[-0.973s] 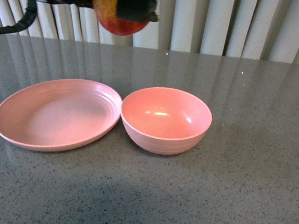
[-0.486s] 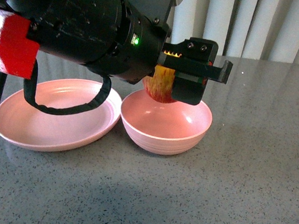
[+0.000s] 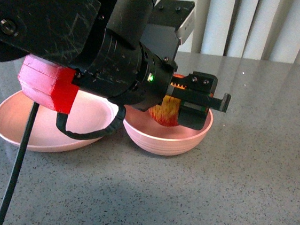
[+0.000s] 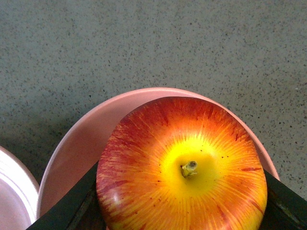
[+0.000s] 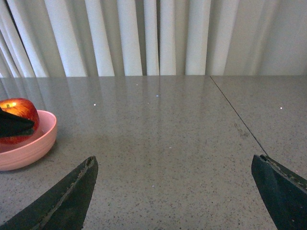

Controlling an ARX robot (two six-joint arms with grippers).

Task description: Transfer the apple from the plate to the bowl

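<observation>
The red and yellow apple (image 3: 163,115) hangs low inside the deep pink bowl (image 3: 168,142), with my left gripper (image 3: 185,103) shut on it. Whether it touches the bowl's floor is hidden. In the left wrist view the apple (image 4: 182,172) fills the lower middle of the frame, stem toward the camera, with the black fingers (image 4: 72,211) on both its sides and the bowl's rim (image 4: 76,143) around it. The shallow pink plate (image 3: 6,124) lies just left of the bowl, half hidden by the arm, with nothing on its visible part. My right gripper (image 5: 173,160) stands open over bare table, well to the right of the bowl (image 5: 29,148) and apple (image 5: 21,108).
The grey speckled table (image 3: 248,198) runs out in front of and to the right of the bowl. A seam (image 5: 237,122) crosses it on the right. White curtains (image 5: 153,38) hang behind the far edge. The left arm's cable (image 3: 17,174) drops in front of the plate.
The left arm has brought the apple from high above the plate's far side across and down into the bowl. The plate and bowl have not moved.
</observation>
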